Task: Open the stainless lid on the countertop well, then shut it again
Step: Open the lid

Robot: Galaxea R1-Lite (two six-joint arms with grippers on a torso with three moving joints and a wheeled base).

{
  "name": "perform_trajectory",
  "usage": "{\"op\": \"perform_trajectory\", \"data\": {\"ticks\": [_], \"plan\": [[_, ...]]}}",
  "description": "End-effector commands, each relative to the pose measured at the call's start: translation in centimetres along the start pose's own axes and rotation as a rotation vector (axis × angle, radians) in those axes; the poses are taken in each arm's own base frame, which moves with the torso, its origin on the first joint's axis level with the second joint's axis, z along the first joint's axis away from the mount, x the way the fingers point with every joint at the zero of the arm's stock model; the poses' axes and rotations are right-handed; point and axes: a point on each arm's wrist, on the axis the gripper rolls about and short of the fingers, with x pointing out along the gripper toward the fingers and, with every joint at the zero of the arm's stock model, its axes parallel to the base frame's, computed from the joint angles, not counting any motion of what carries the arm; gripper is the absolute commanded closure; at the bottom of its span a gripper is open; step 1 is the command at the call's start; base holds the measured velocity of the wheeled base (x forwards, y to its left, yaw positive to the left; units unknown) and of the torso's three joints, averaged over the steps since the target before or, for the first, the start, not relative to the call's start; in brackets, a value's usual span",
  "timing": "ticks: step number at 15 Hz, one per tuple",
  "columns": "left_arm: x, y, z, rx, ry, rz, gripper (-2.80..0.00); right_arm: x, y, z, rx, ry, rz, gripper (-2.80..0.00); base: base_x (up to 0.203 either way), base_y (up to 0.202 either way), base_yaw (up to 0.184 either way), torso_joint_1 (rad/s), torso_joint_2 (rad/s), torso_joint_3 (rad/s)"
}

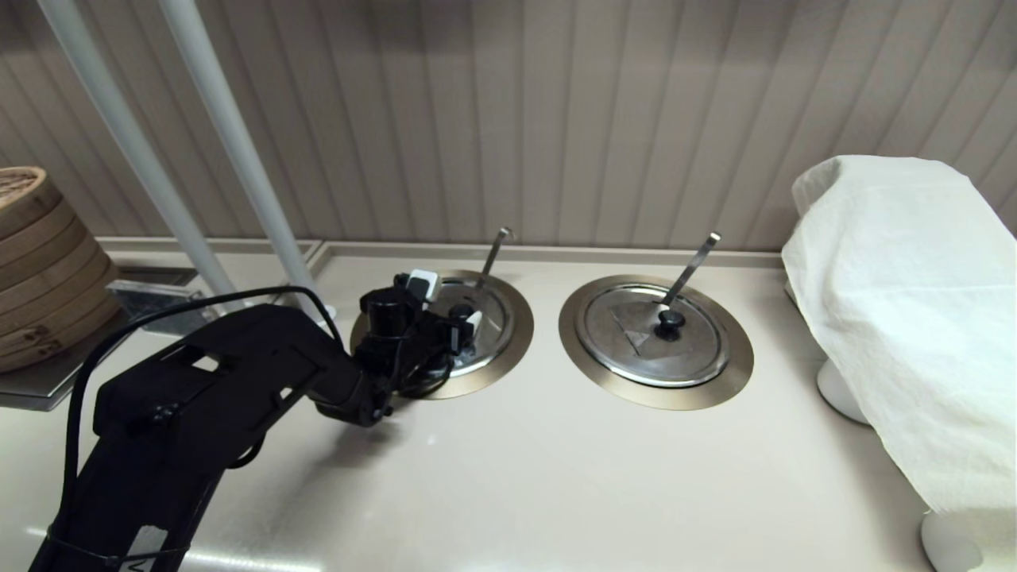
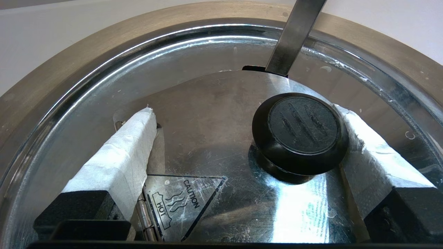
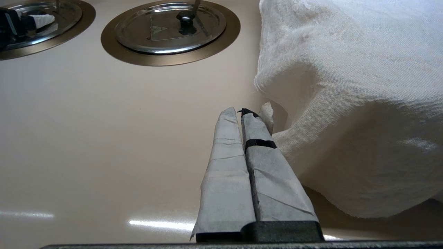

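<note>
The stainless lid [image 1: 494,327] [image 2: 214,114] lies flat in the countertop well, ringed by its bronze-grey flange [image 1: 520,338] [image 2: 104,45]. The thin ladle handle [image 1: 493,258] [image 2: 294,38] rises from the lid's notch. My left gripper [image 1: 451,302] [image 2: 244,110] hangs low over the lid, open, with the black knob [image 1: 461,312] [image 2: 300,133] between its taped fingers. The knob sits close against one finger, and a wide gap separates it from the other. A small caution triangle [image 2: 183,204] shows on the lid. My right gripper [image 3: 242,112] is shut on nothing, low over the counter beside the white cloth.
The twin lid [image 1: 636,349] [image 3: 162,34] with its straight handle [image 1: 691,266] sits in the right-hand ring. A white cloth [image 1: 906,302] [image 3: 346,86] covers something at the far right. Bamboo steamers [image 1: 40,262] stand at far left, and two white poles [image 1: 230,135] rise behind the left arm.
</note>
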Motion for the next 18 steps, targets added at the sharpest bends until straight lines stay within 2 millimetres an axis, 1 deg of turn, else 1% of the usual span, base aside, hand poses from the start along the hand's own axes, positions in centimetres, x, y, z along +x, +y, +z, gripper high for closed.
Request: {"op": "perform_trajectory", "data": {"ticks": [1, 8, 18], "plan": [[0.1, 0.1, -0.1, 0.0, -0.001, 0.002, -2.8, 0.0, 0.0, 0.0, 0.0, 0.001, 0.0, 0.0, 0.0, 0.0, 0.0, 0.0, 0.0, 0.0], [0.1, 0.2, 0.1, -0.016, -0.009, 0.004, -2.8, 0.0, 0.0, 0.0, 0.0, -0.001, 0.0, 0.0, 0.0, 0.0, 0.0, 0.0, 0.0, 0.0], [-0.4, 0.6, 1.6, -0.039, -0.039, 0.011, -2.8, 0.0, 0.0, 0.0, 0.0, 0.001, 0.0, 0.0, 0.0, 0.0, 0.0, 0.0, 0.0, 0.0]]}}
